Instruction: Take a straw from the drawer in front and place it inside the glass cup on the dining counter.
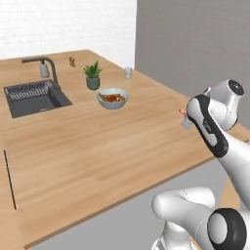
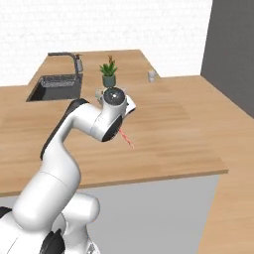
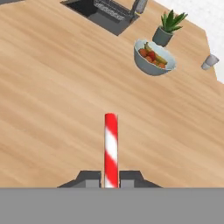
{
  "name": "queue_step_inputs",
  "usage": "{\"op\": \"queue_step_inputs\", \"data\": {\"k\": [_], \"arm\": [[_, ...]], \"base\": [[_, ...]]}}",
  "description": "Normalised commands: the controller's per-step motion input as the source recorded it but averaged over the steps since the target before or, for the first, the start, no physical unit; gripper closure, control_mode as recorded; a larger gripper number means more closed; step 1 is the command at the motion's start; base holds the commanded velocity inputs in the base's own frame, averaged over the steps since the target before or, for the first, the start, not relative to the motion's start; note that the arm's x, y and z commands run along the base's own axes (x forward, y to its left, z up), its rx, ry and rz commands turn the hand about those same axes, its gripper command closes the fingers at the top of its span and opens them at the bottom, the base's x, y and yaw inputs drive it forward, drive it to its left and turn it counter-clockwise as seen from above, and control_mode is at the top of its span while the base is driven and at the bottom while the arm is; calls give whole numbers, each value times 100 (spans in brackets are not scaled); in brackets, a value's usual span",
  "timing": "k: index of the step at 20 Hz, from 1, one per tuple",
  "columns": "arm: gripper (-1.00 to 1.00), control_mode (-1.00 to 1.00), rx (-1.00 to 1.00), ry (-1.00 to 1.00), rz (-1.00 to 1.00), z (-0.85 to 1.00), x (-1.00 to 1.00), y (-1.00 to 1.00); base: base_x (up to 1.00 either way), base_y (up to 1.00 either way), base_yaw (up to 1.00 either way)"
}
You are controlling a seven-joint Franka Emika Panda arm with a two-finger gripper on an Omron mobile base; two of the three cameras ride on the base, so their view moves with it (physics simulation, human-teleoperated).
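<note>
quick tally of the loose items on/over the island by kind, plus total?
Straw, held in the shut gripper: 1
Glass cup: 1
Potted plant: 1
Bowl of food: 1
Small brown item behind the tap, too small to identify: 1
Total: 5

The straw (image 3: 111, 151) carries alternating red and white diagonal stripes; the finger tips (image 3: 89, 179) beside it are dark grey. The dining counter (image 3: 52, 109) is light wood with a streaked grain, its sink (image 1: 34, 97) dark grey with a matching tap (image 1: 45, 65). The glass cup (image 3: 210, 61) is pale translucent grey, the bowl (image 3: 154, 57) pale blue-grey with red-orange contents, and the plant (image 1: 93, 71) green in a grey-green pot.
</note>
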Motion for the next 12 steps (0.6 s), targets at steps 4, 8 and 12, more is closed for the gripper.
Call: {"op": "queue_step_inputs", "data": {"k": [4,8,12], "arm": [[100,100,0,0,0,0,0,0],[100,100,0,0,0,0,0,0],[100,100,0,0,0,0,0,0]], "base": [[27,-100,3],[31,-100,3],[33,-100,4]]}}
